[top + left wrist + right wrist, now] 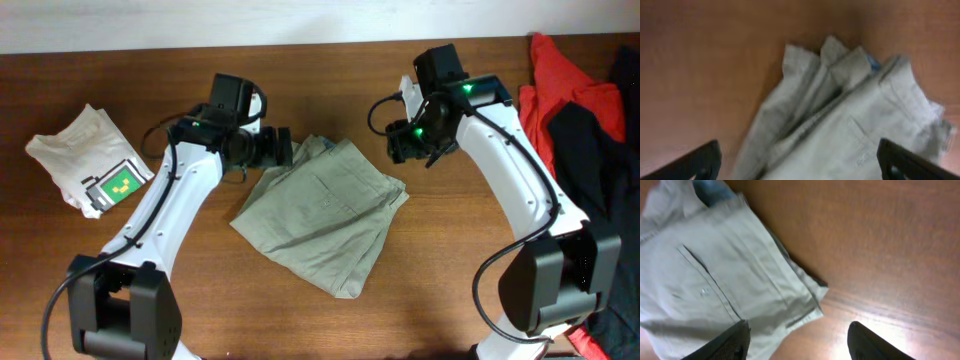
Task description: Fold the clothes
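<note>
Far left: small white T-shirt with green square print, folded on the brown wooden table. Left gripper sits at the top-left edge of the khaki woven garment, fingers spread wide, holding nothing. Garment is mid-table, folded to a rough rectangle. Right gripper is near its top-right corner, fingers apart, empty. Red and black clothes heaped far right.

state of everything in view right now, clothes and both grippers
khaki garment, folded, lying flat, ungripped
white T-shirt, folded, green print showing
red garment, heaped
black garment, heaped beside the red one
left gripper, jaws open, empty
right gripper, jaws open, empty
</note>
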Tool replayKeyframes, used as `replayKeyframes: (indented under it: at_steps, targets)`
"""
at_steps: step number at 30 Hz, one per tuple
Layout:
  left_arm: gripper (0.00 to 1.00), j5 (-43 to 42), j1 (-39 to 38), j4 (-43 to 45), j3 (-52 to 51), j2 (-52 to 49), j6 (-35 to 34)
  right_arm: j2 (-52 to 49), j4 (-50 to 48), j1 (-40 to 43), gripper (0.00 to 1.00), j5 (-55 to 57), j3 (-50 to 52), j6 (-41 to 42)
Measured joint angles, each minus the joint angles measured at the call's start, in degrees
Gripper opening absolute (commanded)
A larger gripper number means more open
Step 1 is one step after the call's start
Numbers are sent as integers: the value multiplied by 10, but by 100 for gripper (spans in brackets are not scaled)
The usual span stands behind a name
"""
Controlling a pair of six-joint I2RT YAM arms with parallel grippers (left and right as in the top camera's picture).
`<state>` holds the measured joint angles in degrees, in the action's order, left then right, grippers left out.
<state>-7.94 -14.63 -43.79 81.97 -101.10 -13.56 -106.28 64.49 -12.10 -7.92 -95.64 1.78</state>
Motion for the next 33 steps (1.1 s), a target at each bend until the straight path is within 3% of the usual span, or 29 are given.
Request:
replayKeyframes:
  at_steps: [2,6,10,11,12,13,14,15,20,23,27,29,33]
  targets:
    - [99,-2,0,30,0,-31,50,0,9,0,69,0,0,0]
    - [99,-42,0,49,0,-129,85,0,14,0,70,0,0,0]
    - [99,-136,2,62,1,-179,95,0,18,0,70,0,0,0]
    - [93,-184,1,61,3,-186,97,0,18,0,70,0,0,0]
    - [80,-204,-1,59,5,-189,99,0,18,0,70,0,0,0]
    - [59,-221,-3,59,6,-193,101,0,18,0,70,0,0,1]
    - [22,-235,-8,59,7,-197,103,0,19,0,70,0,0,1]
    - [0,-245,-16,59,7,-205,104,0,21,0,70,0,0,1]
    - [0,-267,-30,57,4,-221,121,0,29,0,70,3,0,2]
    - [0,-255,7,43,6,-213,120,0,41,2,69,17,0,1]
    - [0,-176,124,12,16,-114,121,0,48,18,69,27,0,2]
    - [0,-125,216,15,32,-5,121,0,50,29,69,30,0,2]
    - [0,-80,357,42,38,70,121,0,53,31,70,32,0,2]
